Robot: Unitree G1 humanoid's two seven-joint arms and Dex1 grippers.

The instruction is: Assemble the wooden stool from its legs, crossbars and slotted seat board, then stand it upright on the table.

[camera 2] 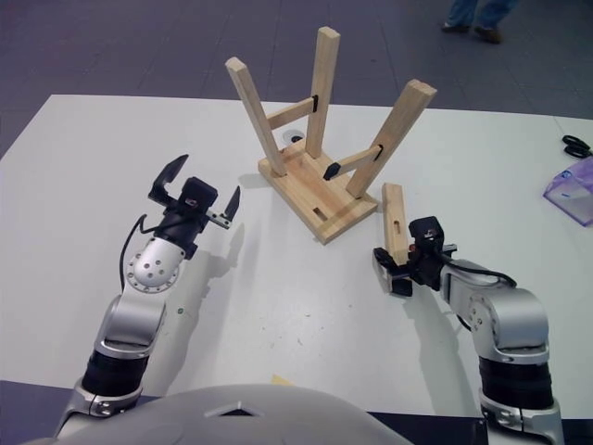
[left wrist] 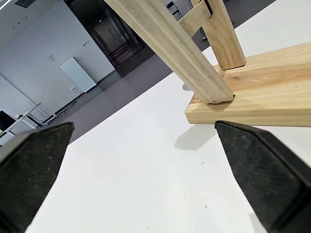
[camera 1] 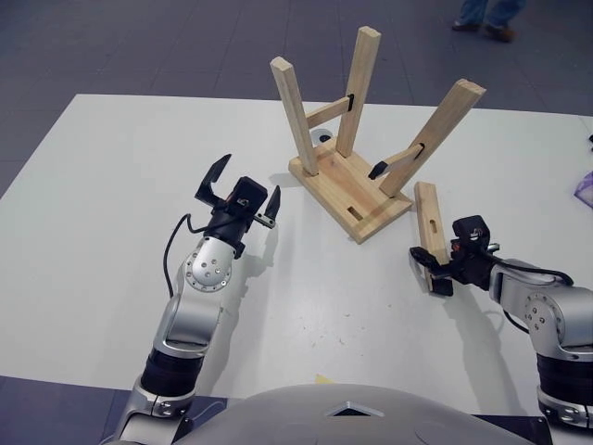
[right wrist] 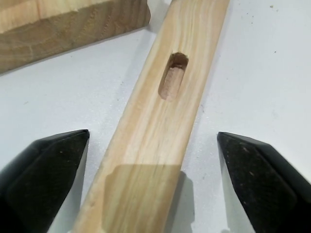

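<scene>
Loose leg (right wrist: 160,126), likely stiff, light and smooth, lies flat on the surface (camera 1: 111,185) between the wide-spread right fingers (right wrist: 48,170), best pinched across its narrow sides short of the slot (right wrist: 172,75); the left fingers (left wrist: 262,165), equally wide, face a corner of the inverted seat board (camera 1: 371,209).

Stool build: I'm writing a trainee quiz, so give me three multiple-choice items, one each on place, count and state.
1. Where is the loose leg?
A. lying on the table, right of the seat board
B. slotted into the board
C. on the floor

2. How many legs stand in the seat board?
A. two
B. three
C. four

3. The right gripper is:
A. shut on the leg
B. open astride the loose leg
C. shut, empty

Key:
1A, it lies flat beside the board.
2B, three uprights rise from it.
3B, its jaws stand apart on either side of the leg.
</scene>
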